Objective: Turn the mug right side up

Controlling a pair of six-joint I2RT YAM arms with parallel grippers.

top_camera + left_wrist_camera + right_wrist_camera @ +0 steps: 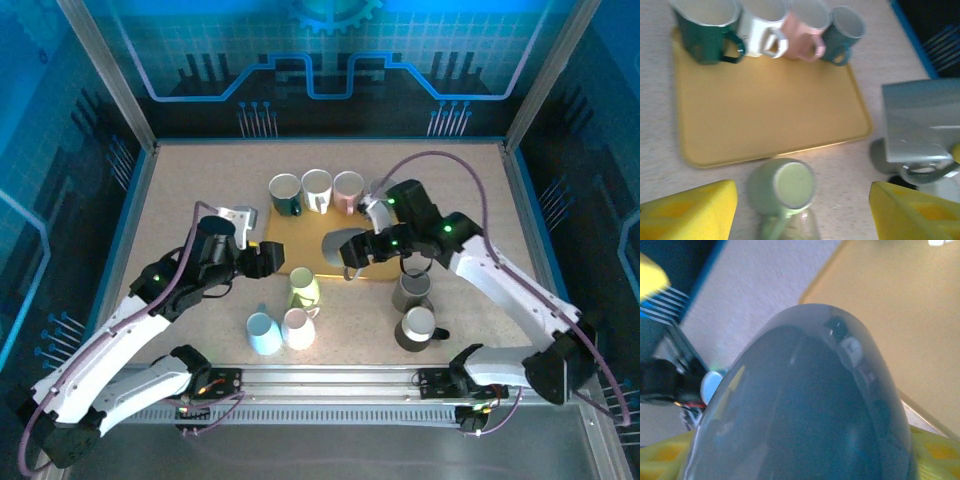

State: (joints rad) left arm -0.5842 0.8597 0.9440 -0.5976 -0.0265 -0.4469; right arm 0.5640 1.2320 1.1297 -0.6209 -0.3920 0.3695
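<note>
The right tool point(357, 262) grips a grey mug point(800, 400), held in the air over a yellow tray point(765, 110) on the worktop point(190, 190); the left tool point(802, 212) gapes wide above an upside-down green mug point(785, 190) just in front of the tray; four mugs point(765, 25) stand upright along its far edge.

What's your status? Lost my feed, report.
Right gripper shut on grey mug, lifted over tray. Left gripper open, near inverted green mug. Four mugs along tray's far edge.
</note>
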